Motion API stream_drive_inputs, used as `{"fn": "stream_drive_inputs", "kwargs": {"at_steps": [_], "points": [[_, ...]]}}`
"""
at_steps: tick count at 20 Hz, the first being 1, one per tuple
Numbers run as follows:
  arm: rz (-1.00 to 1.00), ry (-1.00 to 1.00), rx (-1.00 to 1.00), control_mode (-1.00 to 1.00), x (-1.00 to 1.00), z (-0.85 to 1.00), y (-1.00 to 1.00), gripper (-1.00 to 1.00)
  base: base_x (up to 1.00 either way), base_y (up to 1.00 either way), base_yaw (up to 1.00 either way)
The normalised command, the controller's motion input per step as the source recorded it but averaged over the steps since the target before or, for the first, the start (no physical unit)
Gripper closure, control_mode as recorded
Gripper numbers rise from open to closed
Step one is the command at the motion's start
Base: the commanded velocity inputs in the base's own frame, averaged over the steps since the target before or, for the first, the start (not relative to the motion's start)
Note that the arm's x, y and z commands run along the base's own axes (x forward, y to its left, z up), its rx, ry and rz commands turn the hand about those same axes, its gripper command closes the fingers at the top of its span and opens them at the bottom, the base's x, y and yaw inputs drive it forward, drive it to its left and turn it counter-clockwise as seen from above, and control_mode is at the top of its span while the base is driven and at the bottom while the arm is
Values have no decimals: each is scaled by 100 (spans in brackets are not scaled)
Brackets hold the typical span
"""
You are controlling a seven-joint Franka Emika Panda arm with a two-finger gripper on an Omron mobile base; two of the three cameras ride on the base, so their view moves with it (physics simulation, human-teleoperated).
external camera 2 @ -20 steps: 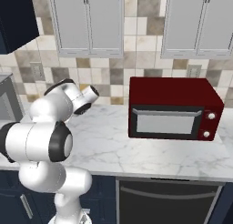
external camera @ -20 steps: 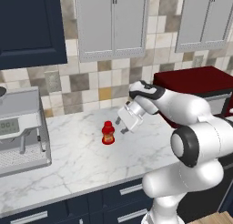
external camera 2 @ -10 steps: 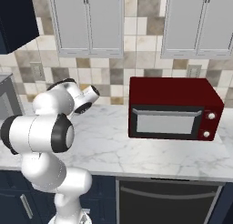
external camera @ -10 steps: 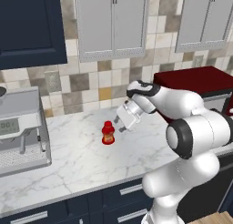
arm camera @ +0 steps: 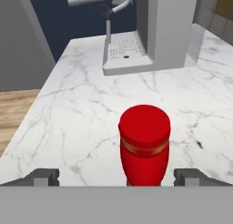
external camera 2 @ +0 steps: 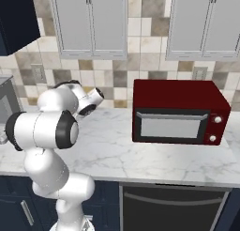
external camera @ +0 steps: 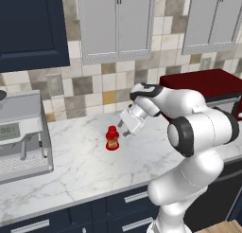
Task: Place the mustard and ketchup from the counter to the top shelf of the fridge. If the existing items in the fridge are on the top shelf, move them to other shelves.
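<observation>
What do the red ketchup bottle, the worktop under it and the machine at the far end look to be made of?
Ketchup bottle: likely plastic, smooth with a soft sheen and rounded cap; the render leaves it open.
Worktop: polished marble by its white surface and grey veins, possibly an imitation.
Coffee machine: brushed metal by its flat grey panels and perforated drip tray, though grey plastic would look alike.

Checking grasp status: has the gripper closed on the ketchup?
No, the gripper is open, fingertips wide on either side of the ketchup.
</observation>
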Motion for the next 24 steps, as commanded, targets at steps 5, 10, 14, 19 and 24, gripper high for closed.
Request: {"fn": "stream_drive_inputs", "kwargs": {"at_steps": [5, 10, 14, 19, 24], "points": [[0, 0, 0, -100, 0, -22, 7, -100, 0, 0, 0], [0, 0, 0, -100, 0, -17, 10, -100, 0, 0, 0], [0, 0, 0, -100, 0, -10, 11, -100, 0, 0, 0], [0, 0, 0, -100, 14, -1, 2, -100, 0, 0, 0], [0, 0, 1, -100, 25, 0, -6, -100, 0, 0, 0]]}}
